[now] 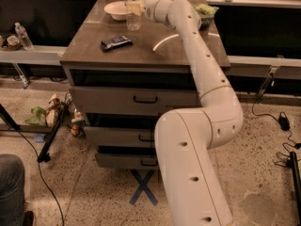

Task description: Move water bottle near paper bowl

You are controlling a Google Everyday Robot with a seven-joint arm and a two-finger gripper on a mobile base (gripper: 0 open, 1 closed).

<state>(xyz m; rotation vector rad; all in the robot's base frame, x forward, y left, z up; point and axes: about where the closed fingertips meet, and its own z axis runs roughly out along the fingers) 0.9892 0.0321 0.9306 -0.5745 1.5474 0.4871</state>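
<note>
The water bottle [133,7], clear, stands upright at the back of the wooden drawer cabinet top [155,55]; its cap is cut off by the top edge of the view. The paper bowl [115,9], shallow and white, sits just left of it, almost touching. My gripper [141,6] reaches in from the right at the end of the long white arm and is opening at the bottle.
A dark snack packet [116,42] lies on the cabinet top in front of the bowl. A green bag [206,9] sits at the back right. A smaller clear bottle [22,35] stands on the low shelf at left. Cables and a blue X [143,193] are on the floor.
</note>
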